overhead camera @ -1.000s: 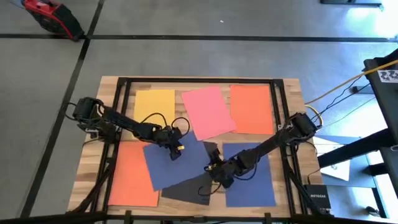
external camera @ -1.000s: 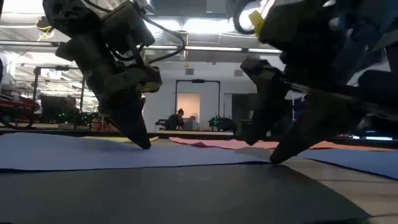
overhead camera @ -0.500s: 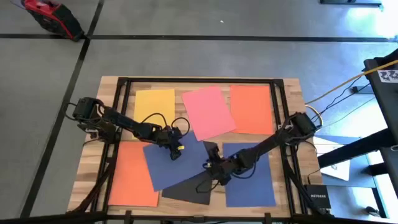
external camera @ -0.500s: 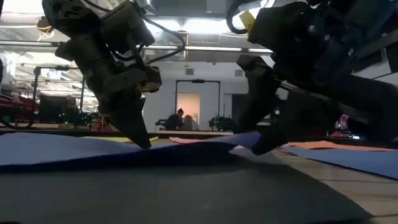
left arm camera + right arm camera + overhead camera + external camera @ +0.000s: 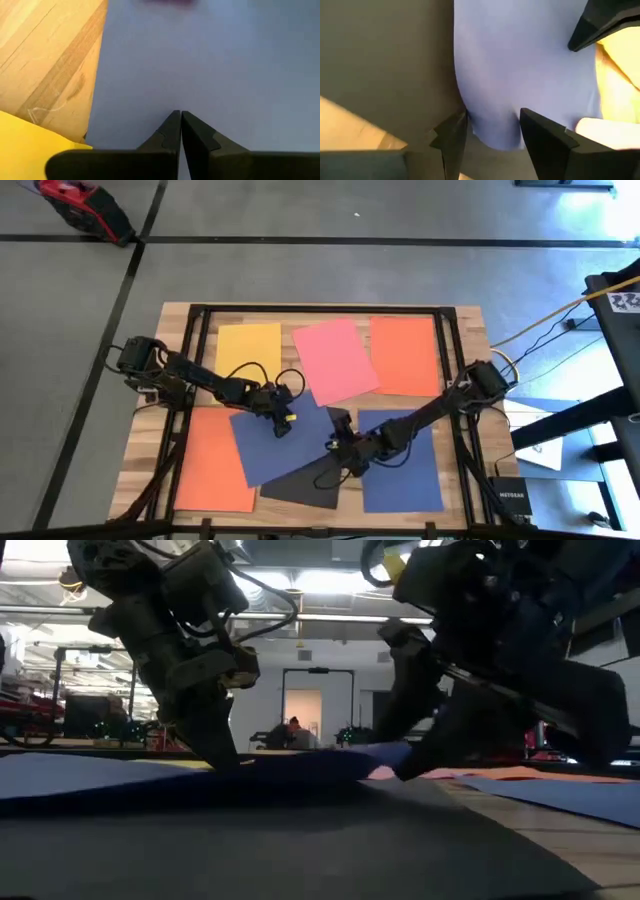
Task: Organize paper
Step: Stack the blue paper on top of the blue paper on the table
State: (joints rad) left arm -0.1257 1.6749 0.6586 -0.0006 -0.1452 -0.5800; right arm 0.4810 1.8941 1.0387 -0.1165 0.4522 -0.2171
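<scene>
Blue paper point(image 5: 285, 445) lies pinned under the closed left pincer point(image 5: 281, 429) — its edge between the parted right pincer point(image 5: 338, 452) fingers.

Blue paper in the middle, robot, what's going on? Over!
Left tool shut, tip pressed down on the blue paper. Right tool open around that sheet's lifted edge. Black paper lies underneath; nothing blocking.
</scene>
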